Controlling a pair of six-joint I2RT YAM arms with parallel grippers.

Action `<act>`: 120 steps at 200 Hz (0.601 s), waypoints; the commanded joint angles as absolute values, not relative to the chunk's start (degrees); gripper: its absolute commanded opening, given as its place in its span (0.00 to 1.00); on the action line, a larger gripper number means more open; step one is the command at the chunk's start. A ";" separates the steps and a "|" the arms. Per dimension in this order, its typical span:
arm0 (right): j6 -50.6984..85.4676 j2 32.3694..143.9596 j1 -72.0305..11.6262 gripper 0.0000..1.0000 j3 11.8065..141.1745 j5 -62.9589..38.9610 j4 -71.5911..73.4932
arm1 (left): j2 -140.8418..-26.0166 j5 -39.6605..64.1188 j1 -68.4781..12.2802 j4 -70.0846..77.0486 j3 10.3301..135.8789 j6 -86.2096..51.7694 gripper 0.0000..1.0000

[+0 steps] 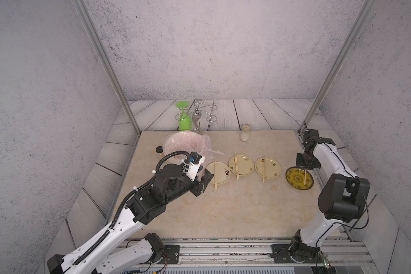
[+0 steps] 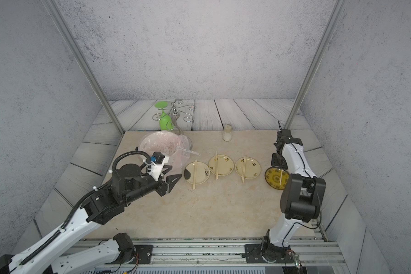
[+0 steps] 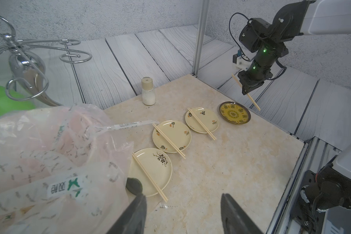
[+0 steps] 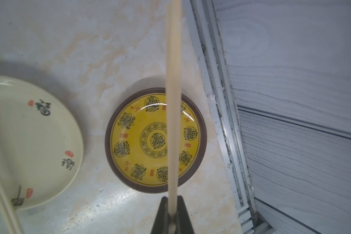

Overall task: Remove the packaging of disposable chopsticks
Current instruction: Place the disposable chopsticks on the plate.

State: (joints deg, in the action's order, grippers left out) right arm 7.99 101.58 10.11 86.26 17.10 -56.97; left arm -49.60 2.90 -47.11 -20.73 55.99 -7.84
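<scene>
Chopsticks (image 4: 172, 101), bare of any sleeve, are pinched in the right gripper (image 4: 172, 211), whose jaws press together on the wood. Whether it holds one stick or a joined pair I cannot tell. They hang tilted in the air over the yellow plate (image 4: 128, 121) without touching it. That plate sits near the table's edge and the metal rail (image 4: 221, 101).

Further along stands a row of three cream plates (image 1: 246, 163), each with an unwrapped pair laid across it. Beside the last of them, the left gripper (image 3: 182, 199) hovers high with its jaws spread and nothing between them. Next to it, a packaging sleeve (image 3: 130, 126) pokes out from the pink bag (image 3: 49, 141) toward the plates.

Only laying this last pair on the yellow plate seems left. Released from this height and tilt, the chopsticks could bounce off the shallow plate and roll into the rail. The sleeve may slide out of the bag onto the table, and a careless sweep of the left gripper could knock the nearest plate's pair askew.
</scene>
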 commanded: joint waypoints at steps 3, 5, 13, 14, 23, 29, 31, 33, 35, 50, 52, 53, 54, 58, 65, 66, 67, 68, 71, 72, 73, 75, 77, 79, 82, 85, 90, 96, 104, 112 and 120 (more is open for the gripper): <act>8.62 105.94 10.30 0.00 87.50 21.77 -60.76 | -50.94 3.75 -46.25 -19.38 55.57 -6.57 0.61; 8.68 106.16 10.31 0.00 87.46 21.90 -60.81 | -51.10 3.88 -46.23 -19.35 55.62 -6.59 0.61; 8.85 107.03 10.31 0.00 87.20 22.31 -60.56 | -51.69 4.12 -45.95 -19.34 55.74 -6.68 0.61; 8.87 107.17 10.29 0.00 87.20 22.41 -60.56 | -51.77 4.21 -45.96 -19.34 55.78 -6.72 0.61; 9.13 108.12 10.32 0.00 87.10 22.84 -60.54 | -52.34 4.54 -45.73 -19.25 55.82 -6.94 0.61; 9.22 108.86 10.31 0.00 87.05 22.80 -60.47 | -52.62 4.71 -45.57 -19.10 55.82 -7.12 0.61; 9.23 109.09 10.31 0.00 87.09 22.80 -60.49 | -52.70 4.76 -45.54 -19.03 55.77 -7.23 0.61; 9.32 109.36 10.31 0.00 87.07 22.73 -60.50 | -52.75 4.82 -45.46 -18.97 55.76 -7.28 0.61; 9.32 109.54 10.33 0.00 87.09 22.75 -60.52 | -52.85 4.83 -45.45 -18.92 55.73 -7.33 0.61; 9.29 110.91 10.31 0.00 87.22 21.67 -60.34 | -53.62 4.83 -45.19 -18.25 55.25 -7.32 0.61; 9.24 111.05 10.29 0.00 87.15 21.44 -60.22 | -53.72 4.81 -45.18 -18.21 55.14 -7.30 0.61; 9.24 111.16 10.29 0.00 87.13 21.35 -60.08 | -53.71 4.82 -45.13 -18.16 55.12 -7.30 0.61; 9.23 111.26 10.33 0.00 87.11 21.27 -59.97 | -53.71 4.78 -45.11 -18.09 55.12 -7.30 0.61; 9.27 111.52 10.35 0.00 86.87 20.81 -59.49 | -54.14 4.66 -45.10 -17.87 54.96 -7.32 0.61; 9.34 111.94 10.32 0.00 86.65 20.40 -58.78 | -54.75 4.34 -44.96 -17.71 55.15 -7.40 0.61; 9.33 112.00 10.34 0.00 86.66 20.35 -58.70 | -54.84 4.37 -44.98 -17.73 55.17 -7.44 0.61; 9.32 112.07 10.31 0.00 86.61 20.37 -58.66 | -54.93 4.38 -44.95 -17.74 55.18 -7.45 0.61; 9.36 112.11 10.30 0.00 86.55 20.34 -58.64 | -54.93 4.39 -44.93 -17.79 55.19 -7.51 0.60; 9.39 112.21 10.33 0.00 86.60 20.48 -58.54 | -55.11 4.36 -44.91 -17.84 55.36 -7.55 0.61; 9.35 112.22 10.35 0.00 86.59 20.52 -58.49 | -55.28 4.38 -44.87 -17.88 55.41 -7.60 0.60; 9.33 112.36 10.32 0.00 86.67 20.55 -58.56 | -55.33 4.39 -44.80 -17.91 55.48 -7.67 0.61; 9.32 112.51 10.31 0.00 86.75 20.56 -58.58 | -55.49 4.46 -44.71 -17.99 55.68 -7.74 0.60; 9.36 112.55 10.33 0.00 86.86 20.57 -58.61 | -55.62 4.54 -44.58 -18.08 55.80 -7.80 0.60; 9.22 112.64 10.32 0.00 86.93 20.50 -58.66 | -55.68 4.61 -44.50 -18.14 55.98 -7.93 0.60; 9.18 112.78 10.28 0.00 87.09 20.56 -58.72 | -55.79 4.83 -44.30 -18.19 56.06 -8.02 0.60; 9.10 112.77 10.35 0.00 87.21 20.57 -58.74 | -55.93 4.94 -44.12 -18.27 56.34 -8.14 0.60; 9.01 112.88 10.36 0.00 87.38 20.57 -58.79 | -55.88 5.18 -43.89 -18.33 56.46 -8.41 0.60; 9.01 112.93 10.34 0.00 87.56 20.92 -58.67 | -55.66 5.32 -43.54 -18.12 56.43 -8.78 0.60; 8.79 113.12 10.42 0.00 87.68 21.09 -58.68 | -55.09 5.46 -43.02 -17.57 56.03 -9.40 0.60; 8.63 113.58 10.29 0.00 87.77 21.33 -58.71 | -54.43 5.68 -42.74 -17.10 55.58 -9.62 0.60; 8.76 113.91 10.33 0.00 87.66 21.39 -58.81 | -53.77 5.72 -42.50 -16.71 55.09 -9.58 0.60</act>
